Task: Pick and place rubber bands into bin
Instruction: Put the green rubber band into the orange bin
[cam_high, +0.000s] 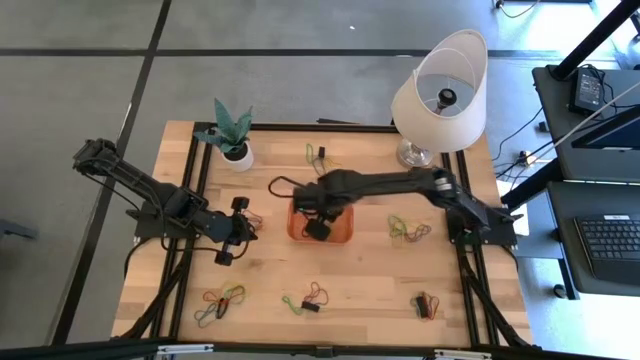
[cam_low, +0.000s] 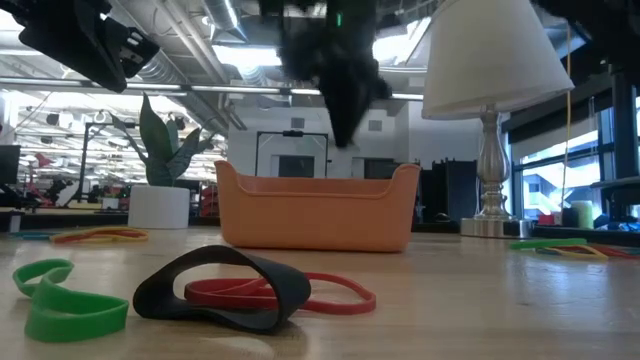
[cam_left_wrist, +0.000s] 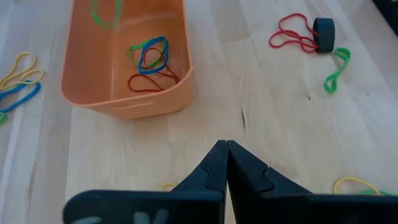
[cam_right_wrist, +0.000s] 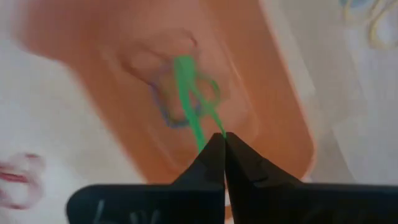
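The orange bin (cam_high: 320, 225) stands at the table's middle; it also shows in the low view (cam_low: 318, 205) and in the left wrist view (cam_left_wrist: 124, 56), with blue, green and red rubber bands (cam_left_wrist: 149, 62) on its floor. My right gripper (cam_right_wrist: 222, 138) hangs over the bin (cam_right_wrist: 205, 93), shut on a green rubber band (cam_right_wrist: 193, 106); in the high view it is right above the bin (cam_high: 318, 228). My left gripper (cam_left_wrist: 225, 146) (cam_high: 250, 228) waits shut and holding nothing, left of the bin. My right gripper pinches the green band's upper end (cam_right_wrist: 214, 127) between its two fingertips. The fingers come from above and point down. The band hangs slack below them over the bin's inside; I cannot tell whether its lower end touches the floor.
Loose bands lie in clusters on the table: near left (cam_high: 222, 302), near middle (cam_high: 312, 298), near right (cam_high: 428, 305), right of the bin (cam_high: 408, 230) and behind it (cam_high: 316, 155). A lamp (cam_high: 440, 95) and a potted plant (cam_high: 235, 150) stand at the far edge.
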